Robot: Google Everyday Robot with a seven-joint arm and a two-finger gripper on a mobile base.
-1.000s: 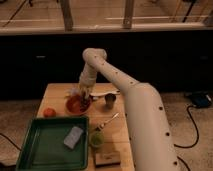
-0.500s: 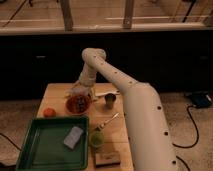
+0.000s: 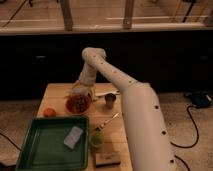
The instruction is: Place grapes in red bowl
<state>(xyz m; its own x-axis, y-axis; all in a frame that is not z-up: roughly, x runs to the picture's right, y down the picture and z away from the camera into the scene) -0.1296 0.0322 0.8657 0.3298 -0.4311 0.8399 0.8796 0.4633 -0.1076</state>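
Note:
The red bowl (image 3: 78, 104) stands on the wooden table (image 3: 55, 95), at the middle of its far half. My gripper (image 3: 81, 93) hangs right over the bowl's far rim, at the end of the white arm (image 3: 135, 105) that reaches in from the right. A small dark patch inside the bowl, just under the gripper, looks like the grapes (image 3: 78, 103). I cannot tell whether the gripper still holds them or whether they rest in the bowl.
An orange fruit (image 3: 48, 112) lies left of the bowl. A dark cup (image 3: 109, 101) stands to its right, with a spoon (image 3: 107, 121) in front. A green tray (image 3: 35, 145) holding a pale block (image 3: 73, 136) fills the near left. A green cup (image 3: 96, 141) and a brown block (image 3: 107, 159) sit near the front.
The gripper has risen a little, from over the bowl's right part to its far rim. The bowl and the other things have stayed put.

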